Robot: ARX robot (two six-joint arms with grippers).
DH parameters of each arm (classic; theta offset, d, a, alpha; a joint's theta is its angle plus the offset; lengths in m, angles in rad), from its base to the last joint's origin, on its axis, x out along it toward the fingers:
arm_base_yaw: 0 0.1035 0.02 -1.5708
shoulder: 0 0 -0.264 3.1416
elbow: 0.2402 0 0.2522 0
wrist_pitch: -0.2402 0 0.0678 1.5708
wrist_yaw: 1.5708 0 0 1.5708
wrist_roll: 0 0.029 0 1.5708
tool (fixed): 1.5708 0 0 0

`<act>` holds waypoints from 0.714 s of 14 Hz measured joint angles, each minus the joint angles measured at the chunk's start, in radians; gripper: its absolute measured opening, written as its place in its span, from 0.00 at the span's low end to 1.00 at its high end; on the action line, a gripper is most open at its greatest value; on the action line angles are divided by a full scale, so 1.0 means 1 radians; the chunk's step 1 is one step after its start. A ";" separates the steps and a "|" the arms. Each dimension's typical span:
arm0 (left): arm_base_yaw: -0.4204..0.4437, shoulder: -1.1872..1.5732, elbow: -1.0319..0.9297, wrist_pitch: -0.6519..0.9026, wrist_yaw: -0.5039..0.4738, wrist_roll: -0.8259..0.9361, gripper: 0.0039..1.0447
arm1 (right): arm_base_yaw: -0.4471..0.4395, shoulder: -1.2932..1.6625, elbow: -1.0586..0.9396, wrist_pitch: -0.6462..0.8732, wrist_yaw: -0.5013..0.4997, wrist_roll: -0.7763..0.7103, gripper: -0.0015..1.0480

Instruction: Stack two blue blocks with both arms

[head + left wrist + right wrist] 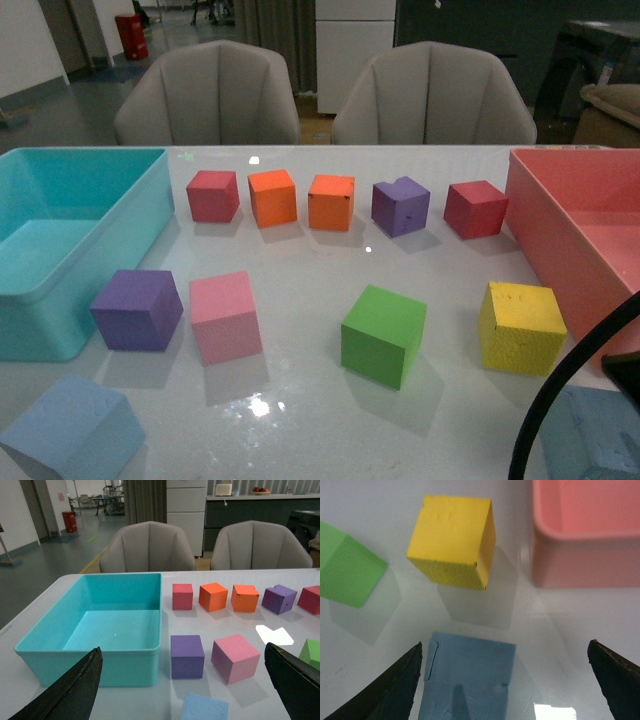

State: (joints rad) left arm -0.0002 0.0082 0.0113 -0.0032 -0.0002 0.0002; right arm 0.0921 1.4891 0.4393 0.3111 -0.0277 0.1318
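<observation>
front view, left to right. turquoise tub (150, 215) sits at the left edge of the white table (300, 290), nothing seen inside it. left blue block (70, 432) lies at the near left corner, in front of the tub and apart from it, partly cut by the frame. front purple cube (137, 308) is just beside the tub's near right corner, with pink cube (225, 316) just beside that, a small gap between them

back row, each cube apart from its neighbour: left red cube (213, 195), left orange cube (272, 197), right orange cube (331, 202), back purple cube (400, 206), right red cube (475, 209)

green cube (383, 335) is right of centre, turned corner-on. yellow cube (520, 325) is near the wall of the salmon tub (560, 250) at the right edge. right blue block (595, 435) lies at the near right corner, in front of the yellow cube, partly behind a black cable (560, 390) that arcs across it. two grey chairs (207, 95) stand behind the table

left wrist view: left gripper (183, 655) spread wide, nothing held. the left blue block shows between the fingers, untouched

right wrist view: right gripper (505, 646) also spread wide, holding nothing. the right blue block lies flat on the table between the fingers, clear of both, with the yellow cube just beyond it

the two blue blocks are well apart on opposite sides of the table, not stacked
</observation>
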 joint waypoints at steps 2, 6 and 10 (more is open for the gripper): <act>0.000 0.000 0.000 0.000 0.000 0.000 0.94 | 0.036 0.075 0.004 0.020 -0.003 0.055 0.94; 0.000 0.000 0.000 0.000 0.000 0.000 0.94 | 0.086 0.165 0.037 0.034 -0.018 0.139 0.94; 0.000 0.000 0.000 0.000 0.000 0.000 0.94 | 0.105 0.259 0.050 0.075 -0.014 0.170 0.94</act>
State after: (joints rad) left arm -0.0002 0.0082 0.0113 -0.0032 -0.0002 0.0002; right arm 0.1967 1.7481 0.4892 0.3862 -0.0422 0.3019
